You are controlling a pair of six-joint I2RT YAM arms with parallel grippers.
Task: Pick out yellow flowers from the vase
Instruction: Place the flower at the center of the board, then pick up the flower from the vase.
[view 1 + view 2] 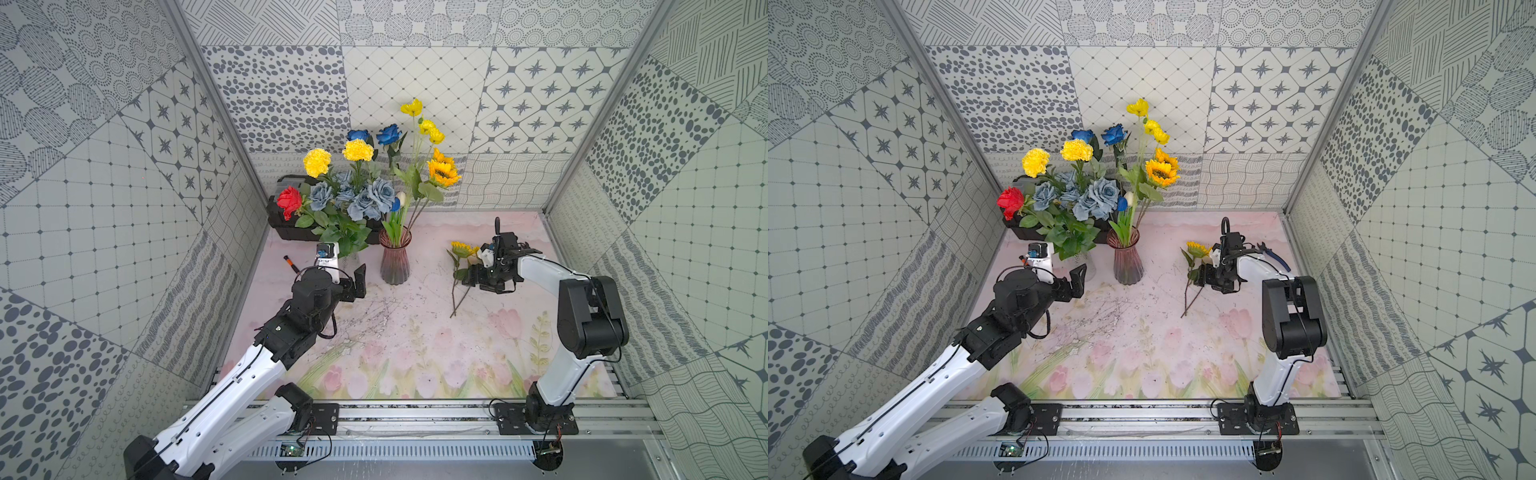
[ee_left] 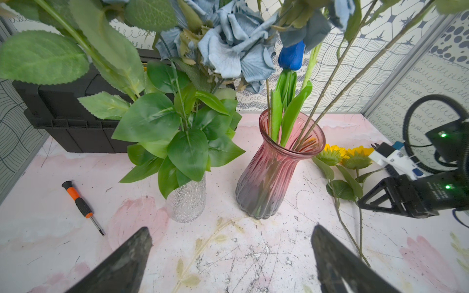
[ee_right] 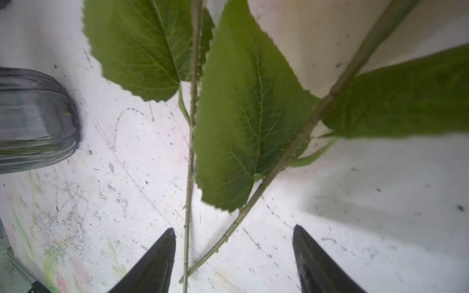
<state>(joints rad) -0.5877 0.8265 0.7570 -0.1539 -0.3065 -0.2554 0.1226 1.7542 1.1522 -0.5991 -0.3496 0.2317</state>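
Observation:
The pink ribbed glass vase (image 1: 395,259) (image 1: 1128,259) (image 2: 276,167) stands mid-table and holds long-stemmed yellow flowers: a sunflower (image 1: 444,170) and small yellow blooms (image 1: 411,107) up high. Two more sunflowers (image 1: 463,249) (image 2: 332,154) lie on the mat to its right, their stems (image 3: 190,177) crossing between the fingers of my right gripper (image 1: 467,277) (image 3: 233,233). That gripper is open and low over the stems, gripping nothing. My left gripper (image 1: 356,284) (image 2: 231,228) stands open and empty, just left of the pink vase.
A clear textured vase (image 2: 187,200) beside the pink one holds grey-blue roses (image 1: 365,199), a red flower (image 1: 289,199) and yellow carnations (image 1: 318,162). A black toolbox (image 1: 291,228) sits behind it. An orange-handled screwdriver (image 2: 81,203) lies at the left; blue pliers (image 1: 1273,253) lie behind the right arm.

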